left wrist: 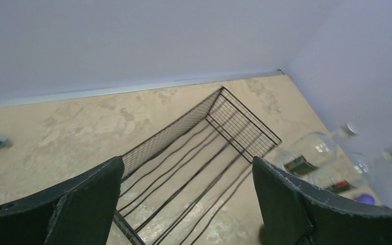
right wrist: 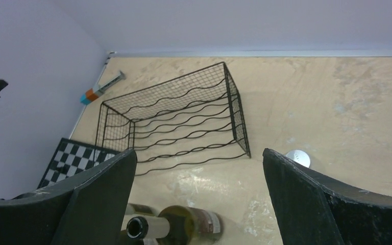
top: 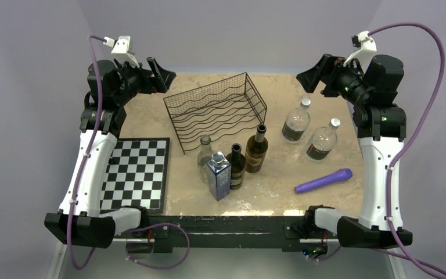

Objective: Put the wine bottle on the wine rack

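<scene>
My right pincer (top: 313, 74) hangs spread wide and empty, high off the far right end of the rack (top: 215, 113). My left pincer (top: 158, 71) hangs just as spread and empty off the rack's far left corner. I take the wine bottle (top: 257, 151) to be the olive-green one with the dark neck. It stands upright on the tabletop (top: 279, 192) just in front of the rack's near right corner, apart from the wire. A dark bottle (top: 236, 167), a clear bottle (top: 204, 154) and a blue carton (top: 218, 179) crowd close beside it, in front of the middle of the rack. My right wrist sees the wine bottle steeply from above, its open mouth below and left of the gap between my fingers, with the rack beyond it. So its long axis runs up and down, and it lies below my right pincer on that pincer's side of the rack. I judge the right arm the nearer of the two, since the left one would have to reach across the rack's width and past the crowd of bottles. The rack's wavy wires look made to cradle a lying bottle, so I expect this one must be tipped off the vertical once it is lifted.
</scene>
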Action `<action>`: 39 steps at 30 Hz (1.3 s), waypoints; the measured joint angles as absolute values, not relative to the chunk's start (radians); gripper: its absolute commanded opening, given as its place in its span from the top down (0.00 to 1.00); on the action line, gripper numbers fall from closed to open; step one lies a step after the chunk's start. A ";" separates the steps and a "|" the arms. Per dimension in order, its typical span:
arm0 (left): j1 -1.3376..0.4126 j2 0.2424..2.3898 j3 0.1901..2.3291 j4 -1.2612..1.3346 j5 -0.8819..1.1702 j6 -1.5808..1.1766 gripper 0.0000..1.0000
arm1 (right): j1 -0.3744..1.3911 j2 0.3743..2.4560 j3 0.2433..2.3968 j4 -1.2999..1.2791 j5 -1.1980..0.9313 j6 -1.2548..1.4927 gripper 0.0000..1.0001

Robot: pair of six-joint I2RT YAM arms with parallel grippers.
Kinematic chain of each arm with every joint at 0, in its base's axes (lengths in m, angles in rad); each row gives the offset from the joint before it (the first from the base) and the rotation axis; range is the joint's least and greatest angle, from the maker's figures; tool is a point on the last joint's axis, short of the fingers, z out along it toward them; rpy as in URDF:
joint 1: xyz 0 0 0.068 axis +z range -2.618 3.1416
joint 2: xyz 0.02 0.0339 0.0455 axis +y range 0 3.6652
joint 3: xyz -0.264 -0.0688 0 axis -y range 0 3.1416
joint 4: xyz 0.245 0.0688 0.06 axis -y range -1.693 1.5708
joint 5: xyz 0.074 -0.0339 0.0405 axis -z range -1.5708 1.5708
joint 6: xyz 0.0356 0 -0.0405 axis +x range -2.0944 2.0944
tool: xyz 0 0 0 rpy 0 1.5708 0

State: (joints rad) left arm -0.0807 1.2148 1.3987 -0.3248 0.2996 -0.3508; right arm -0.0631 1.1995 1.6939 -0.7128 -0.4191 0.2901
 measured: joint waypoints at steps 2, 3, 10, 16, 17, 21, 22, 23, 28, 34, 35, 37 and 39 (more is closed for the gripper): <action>-0.087 1.213 1.418 -0.324 0.390 -0.328 0.01 | -0.057 1.195 1.677 -0.706 -0.450 0.289 0.02; -0.095 1.223 1.437 -0.332 0.432 -0.311 0.01 | -0.052 1.193 1.666 -0.702 -0.467 0.288 0.02; -0.346 1.284 1.529 -0.504 0.509 -0.092 0.03 | 0.075 1.187 1.591 -0.686 -0.460 0.236 0.02; -0.576 1.288 1.537 -0.664 0.447 0.039 0.05 | 0.245 1.148 1.483 -0.668 -0.354 0.147 0.04; -0.591 1.284 1.536 -0.679 0.435 0.046 0.05 | 0.266 1.139 1.465 -0.658 -0.343 0.137 0.04; -0.653 1.251 1.516 -0.741 0.376 0.057 0.06 | 0.334 1.111 1.422 -0.619 -0.309 0.109 0.04; -0.662 1.244 1.510 -0.746 0.363 0.058 0.06 | 0.350 1.106 1.411 -0.608 -0.303 0.102 0.04; -0.673 1.236 1.504 -0.752 0.352 0.057 0.06 | 0.365 1.102 1.402 -0.602 -0.299 0.096 0.04; -0.696 1.231 1.487 -0.738 0.290 0.044 0.07 | 0.459 1.079 1.338 -0.588 -0.244 0.060 0.14; -0.696 1.232 1.477 -0.648 0.218 0.012 0.07 | 0.526 1.077 1.279 -0.621 -0.159 0.048 0.35; -0.696 1.232 1.477 -0.631 0.211 0.004 0.07 | 0.532 1.078 1.274 -0.625 -0.146 0.049 0.35; -0.696 1.232 1.473 -0.589 0.202 -0.017 0.07 | 0.546 1.078 1.257 -0.634 -0.121 0.049 0.36; -0.696 1.233 1.468 -0.548 0.195 -0.039 0.07 | 0.558 1.078 1.240 -0.639 -0.113 0.049 0.36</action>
